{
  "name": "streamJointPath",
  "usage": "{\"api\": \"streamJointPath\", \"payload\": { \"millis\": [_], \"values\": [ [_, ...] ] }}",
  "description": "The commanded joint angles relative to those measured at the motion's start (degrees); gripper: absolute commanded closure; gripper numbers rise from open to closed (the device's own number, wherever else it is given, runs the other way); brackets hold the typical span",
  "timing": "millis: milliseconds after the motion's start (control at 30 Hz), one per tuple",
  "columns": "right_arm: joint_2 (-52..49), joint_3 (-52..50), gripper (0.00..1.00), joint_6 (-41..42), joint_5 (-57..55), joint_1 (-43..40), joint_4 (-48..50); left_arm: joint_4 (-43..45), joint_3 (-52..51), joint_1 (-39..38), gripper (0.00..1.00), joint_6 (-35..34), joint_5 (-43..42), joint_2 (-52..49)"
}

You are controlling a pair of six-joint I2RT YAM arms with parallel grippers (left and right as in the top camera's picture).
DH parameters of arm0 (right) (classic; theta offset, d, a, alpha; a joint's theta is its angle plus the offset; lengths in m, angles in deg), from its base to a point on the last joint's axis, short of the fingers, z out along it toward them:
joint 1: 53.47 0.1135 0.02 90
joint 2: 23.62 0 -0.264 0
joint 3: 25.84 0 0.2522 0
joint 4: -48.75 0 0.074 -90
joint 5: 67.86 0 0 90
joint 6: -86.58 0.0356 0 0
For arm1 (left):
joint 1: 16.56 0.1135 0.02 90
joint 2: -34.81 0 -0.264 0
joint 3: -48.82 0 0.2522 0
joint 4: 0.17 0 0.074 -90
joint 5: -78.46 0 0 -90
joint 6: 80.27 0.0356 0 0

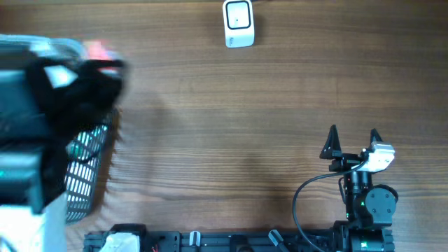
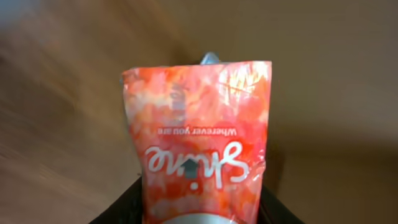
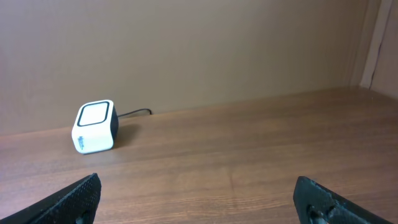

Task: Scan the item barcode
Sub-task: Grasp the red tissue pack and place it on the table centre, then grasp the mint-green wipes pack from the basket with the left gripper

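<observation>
An orange-red pouch [image 2: 198,143] with white lettering fills the left wrist view, printed upside down. My left gripper [image 2: 202,215] is shut on its lower end, with a dark finger on each side. In the overhead view the left arm is a dark blur at the far left, and a pink bit of the pouch [image 1: 100,51] shows at its tip. No barcode is visible on the pouch. The white scanner [image 1: 239,23] stands at the table's far edge, also the scanner [image 3: 94,127] in the right wrist view. My right gripper [image 1: 353,140] [image 3: 199,199] is open and holds nothing.
A dark wire basket [image 1: 87,168] sits at the left edge under the left arm. A black cable [image 1: 304,199] loops beside the right arm's base. Bare wooden table [image 1: 231,126] lies between the arms and the scanner.
</observation>
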Motion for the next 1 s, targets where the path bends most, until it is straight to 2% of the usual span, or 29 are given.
{"api": "streamJointPath", "payload": {
  "millis": [0, 67, 133, 200, 267, 367, 433, 467, 500, 533, 600, 667, 767, 833, 867, 967],
  "values": [
    [0.2, -0.1, 0.00, -1.1, 0.9, -0.2, 0.3, 2.4, -7.1, -21.4, 0.63, -3.4, 16.8, -8.5],
    [0.2, -0.1, 0.01, -1.1, 0.9, -0.2, 0.3, 5.7, -10.8, -28.5, 0.62, -5.9, 20.3, -15.3],
    [0.2, -0.1, 0.00, -1.1, 0.9, -0.2, 0.3, 11.1, -12.9, -33.8, 0.59, -7.1, 21.2, -26.9],
    [0.2, -0.1, 0.00, -1.1, 0.9, -0.2, 0.3, 14.6, -12.9, -36.3, 0.60, -7.2, 21.2, -38.4],
    [0.2, -0.1, 0.00, -1.2, 0.9, -0.2, 0.3, 15.4, -12.9, -37.2, 0.66, -7.4, 20.1, -44.8],
    [0.2, -0.1, 0.00, -1.1, 0.9, -0.2, 0.3, 15.5, -12.9, -37.7, 0.59, -7.6, 13.8, -49.6],
    [0.2, -0.1, 0.00, -1.1, 0.9, -0.2, 0.3, 15.7, -12.6, -37.7, 0.46, -7.1, 13.0, -49.2],
    [0.2, -0.1, 0.00, -1.1, 0.9, -0.2, 0.3, 15.4, -11.6, -37.5, 0.34, -5.4, 13.0, -48.3],
    [0.2, -0.1, 0.00, -1.1, 0.9, -0.2, 0.3, 14.4, -9.8, -37.3, 0.07, -2.7, 12.7, -46.8],
    [0.2, -0.1, 0.00, -1.2, 0.9, -0.2, 0.3, 12.8, -7.6, -37.1, 0.00, -0.9, 12.6, -45.1],
    [0.2, -0.1, 0.00, -1.1, 0.9, -0.2, 0.3, 5.7, 0.8, -36.0, 0.00, 2.0, 12.7, -40.3],
    [0.2, -0.1, 0.00, -1.1, 0.9, -0.2, 0.3, -2.6, 12.9, -32.7, 0.00, 3.9, 16.0, -34.6],
    [0.2, -0.1, 0.00, -1.2, 0.9, -0.2, 0.3, -12.3, 24.0, -23.5, 0.00, 3.7, 27.6, -25.7],
    [0.2, -0.1, 0.00, -1.1, 0.9, -0.2, 0.3, -16.3, 25.1, -13.4, 0.00, 3.4, 34.0, -18.8],
    [0.2, -0.1, 0.01, -1.1, 0.9, -0.2, 0.3, -18.6, 25.1, -5.6, 0.00, 3.3, 34.7, -15.6],
    [0.2, -0.1, 0.00, -1.1, 0.9, -0.2, 0.3, -23.4, 24.6, 14.7, 0.00, 3.0, 31.2, -12.7]
  ]
}}
